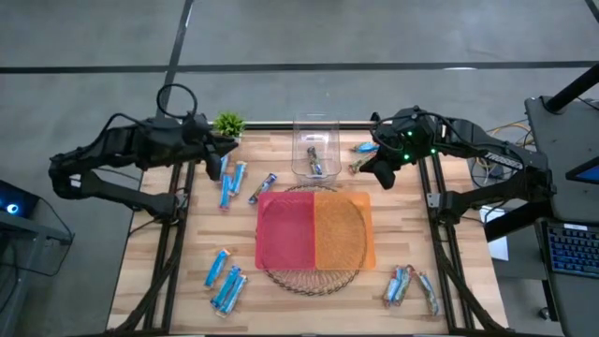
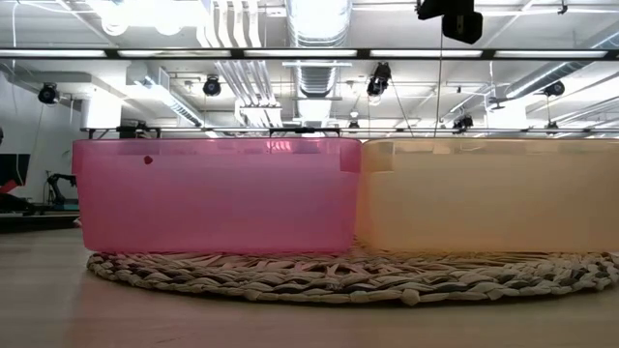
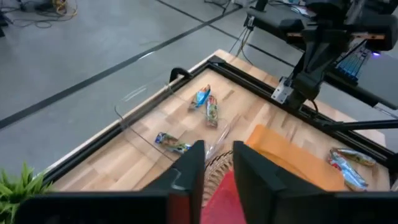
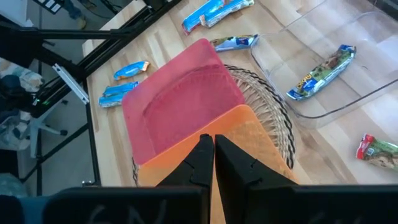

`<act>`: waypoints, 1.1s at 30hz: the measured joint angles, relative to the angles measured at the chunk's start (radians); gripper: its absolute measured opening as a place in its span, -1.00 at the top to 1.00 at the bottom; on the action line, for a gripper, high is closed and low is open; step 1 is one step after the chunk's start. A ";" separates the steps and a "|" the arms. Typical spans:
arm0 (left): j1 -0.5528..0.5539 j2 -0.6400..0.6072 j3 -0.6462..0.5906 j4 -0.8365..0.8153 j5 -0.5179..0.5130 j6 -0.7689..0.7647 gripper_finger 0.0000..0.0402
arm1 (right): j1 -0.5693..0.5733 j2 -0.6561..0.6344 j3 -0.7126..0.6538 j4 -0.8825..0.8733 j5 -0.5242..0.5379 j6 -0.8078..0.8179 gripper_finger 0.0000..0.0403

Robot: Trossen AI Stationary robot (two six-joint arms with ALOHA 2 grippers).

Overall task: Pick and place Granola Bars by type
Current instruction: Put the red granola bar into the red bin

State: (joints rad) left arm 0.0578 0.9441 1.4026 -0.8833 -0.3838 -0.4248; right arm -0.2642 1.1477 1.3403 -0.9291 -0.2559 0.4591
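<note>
Our left gripper [image 3: 216,163] hovers slightly parted and empty at the counter's [image 1: 187,271] far left; our right gripper [image 4: 213,153] hangs closed, empty, far right. Granola Bars [image 1: 230,183] lie scattered on the counter, one in the clear container [image 1: 314,140].

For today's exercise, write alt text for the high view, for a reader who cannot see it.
Seen from above, a pink bin and an orange bin sit side by side on a woven mat mid-table, behind them a clear container holding one bar. Granola bars lie scattered in small groups around them. Both arms hover at the far edge, left pincer beside a small plant.
</note>
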 joint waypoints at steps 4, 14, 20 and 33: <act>0.000 0.013 0.002 -0.011 0.001 -0.001 0.36 | 0.000 0.000 -0.002 -0.001 0.001 0.000 0.96; 0.001 0.109 0.009 -0.099 0.043 -0.055 0.00 | 0.000 0.000 -0.002 0.000 0.004 0.001 0.96; 0.057 0.178 0.081 -0.293 0.025 -0.140 0.00 | 0.000 0.000 -0.002 0.000 0.005 0.001 0.96; 0.312 0.252 0.117 -0.508 0.034 -0.412 0.00 | 0.000 0.000 -0.012 -0.002 0.005 0.001 0.96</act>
State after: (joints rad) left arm 0.3700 1.1965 1.5199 -1.3910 -0.3495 -0.8371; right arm -0.2642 1.1477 1.3283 -0.9314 -0.2508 0.4603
